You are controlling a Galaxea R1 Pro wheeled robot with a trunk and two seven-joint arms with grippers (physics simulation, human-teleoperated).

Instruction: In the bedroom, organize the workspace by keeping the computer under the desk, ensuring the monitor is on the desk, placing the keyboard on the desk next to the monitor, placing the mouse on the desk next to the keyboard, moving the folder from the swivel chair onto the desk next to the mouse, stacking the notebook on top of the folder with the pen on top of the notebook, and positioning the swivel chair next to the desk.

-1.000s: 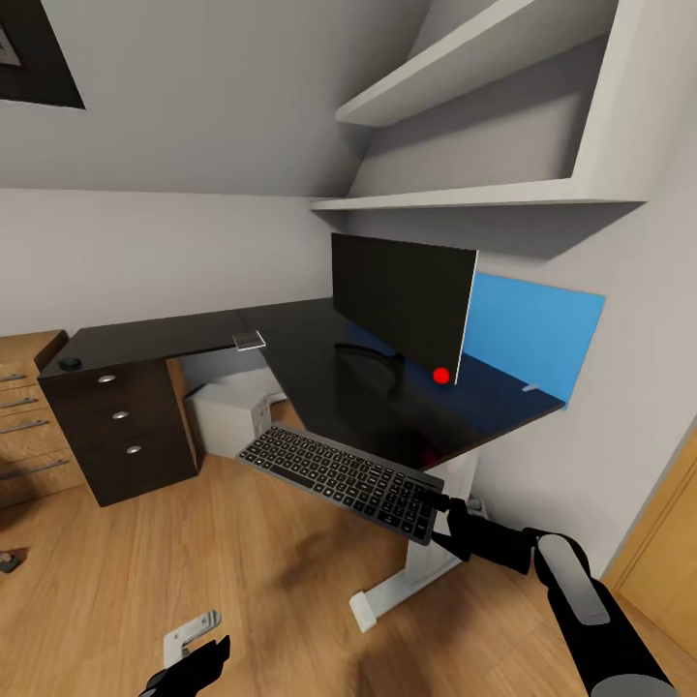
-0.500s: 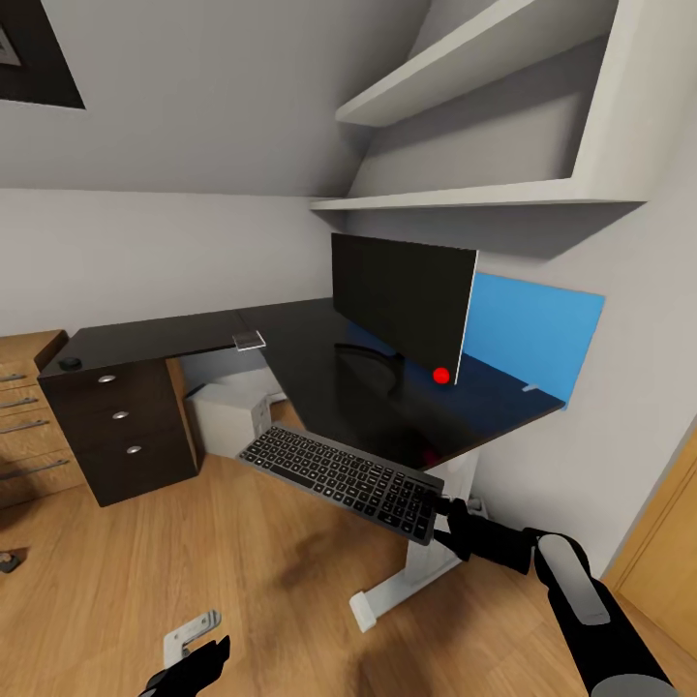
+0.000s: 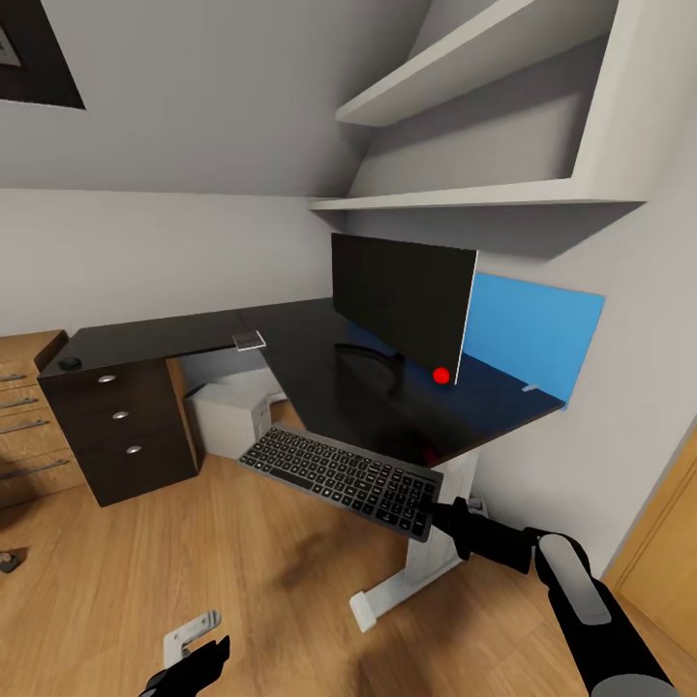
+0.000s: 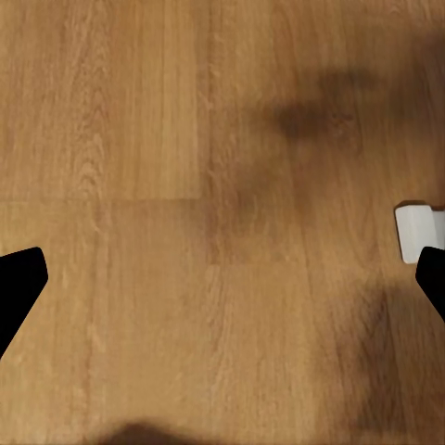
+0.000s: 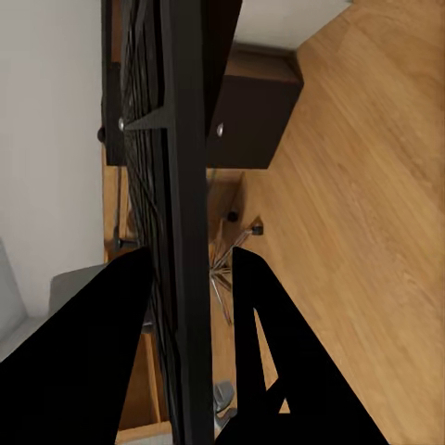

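My right gripper (image 3: 438,513) is shut on the right end of the dark grey keyboard (image 3: 339,472), holding it level in the air just in front of the black desk (image 3: 319,368) edge. In the right wrist view the keyboard (image 5: 185,185) stands edge-on between the fingers (image 5: 264,315). The black monitor (image 3: 402,302) stands on the desk before the blue panel. A small grey notebook (image 3: 249,340) lies at the desk's inner corner. The light grey computer (image 3: 227,418) sits under the desk. My left gripper (image 3: 198,668) hangs low over the floor, open (image 4: 222,278).
A dark cabinet with round knobs (image 3: 121,426) stands under the desk's left wing, a wooden drawer chest (image 3: 19,416) beside it. White shelves (image 3: 465,198) overhang the monitor. The desk's white foot (image 3: 387,592) and a white bracket (image 3: 189,634) lie on the wood floor. A chrome chair base (image 5: 227,264) shows behind the keyboard.
My right gripper still holds the keyboard in nearly the same place. The left arm and the rest have not moved.
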